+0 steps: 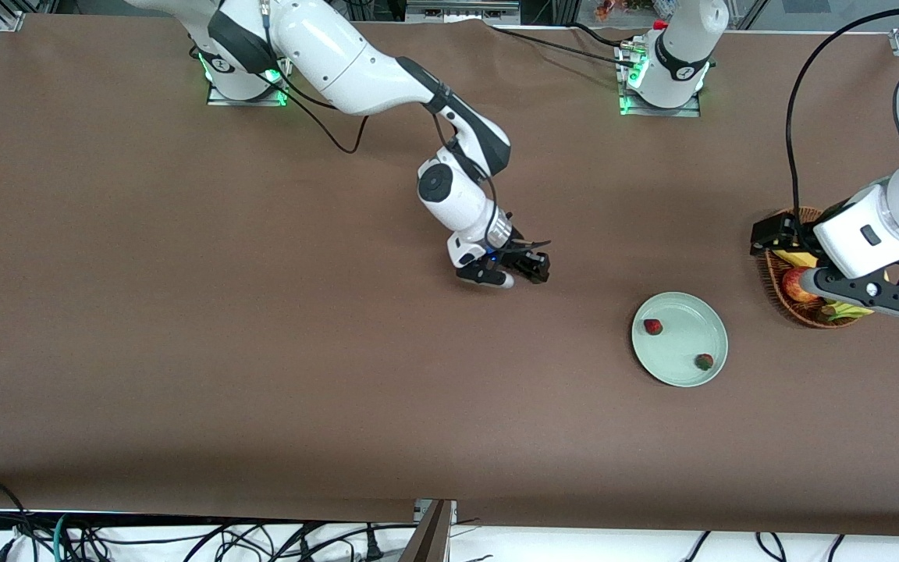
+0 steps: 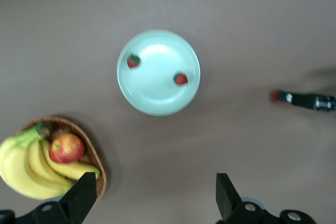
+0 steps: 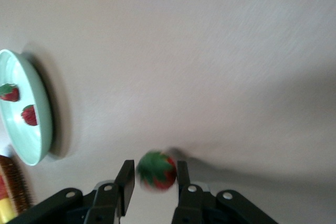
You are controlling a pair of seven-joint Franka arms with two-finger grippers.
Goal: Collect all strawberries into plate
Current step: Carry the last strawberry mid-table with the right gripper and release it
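Front view showed the brown table (image 1: 184,351) first, with the right arm reaching from its base out over the table's middle and the left arm waiting above the wicker basket (image 1: 797,308) near the left arm's end of the table. The mint-green plate (image 1: 680,339) lay beside that basket, a little nearer the front edge, already carrying two strawberries (image 1: 653,326) well apart inside its rim. The left gripper (image 2: 152,198) hung with its fingers spread wide and empty. The right gripper (image 3: 152,184) was over bare table, well apart from the plate, with the third strawberry (image 3: 156,170) sitting between its fingers; whether the pinch was firm looked doubtful. To do this step well, the grip probably needed to hold snug on the berry's body, not its leafy cap, while the arm carried it over the plate's open centre and lowered it close before letting go, so it would not roll off the rim.
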